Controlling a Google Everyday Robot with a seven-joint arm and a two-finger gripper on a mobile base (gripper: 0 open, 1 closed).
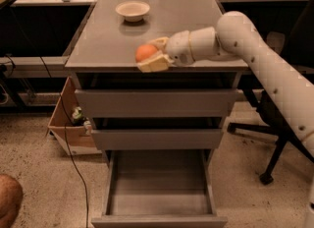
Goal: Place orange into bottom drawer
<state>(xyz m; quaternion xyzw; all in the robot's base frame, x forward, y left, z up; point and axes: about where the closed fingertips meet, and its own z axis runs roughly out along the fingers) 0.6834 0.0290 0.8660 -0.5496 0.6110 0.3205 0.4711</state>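
Observation:
The orange (145, 52) is a small round fruit held between my gripper's cream fingers (156, 64). My gripper (149, 55) is shut on it, just above the front edge of the grey cabinet top (103, 40), reaching in from the right. The bottom drawer (159, 198) is pulled fully open below, a long grey tray with nothing in it that I can see. The two drawers above it (156, 101) are closed.
A shallow cream bowl (132, 10) sits at the back of the cabinet top. A cardboard box (68, 124) stands on the floor at the left, with a black cable (73, 163) beside it. An office chair base (270, 163) is at the right.

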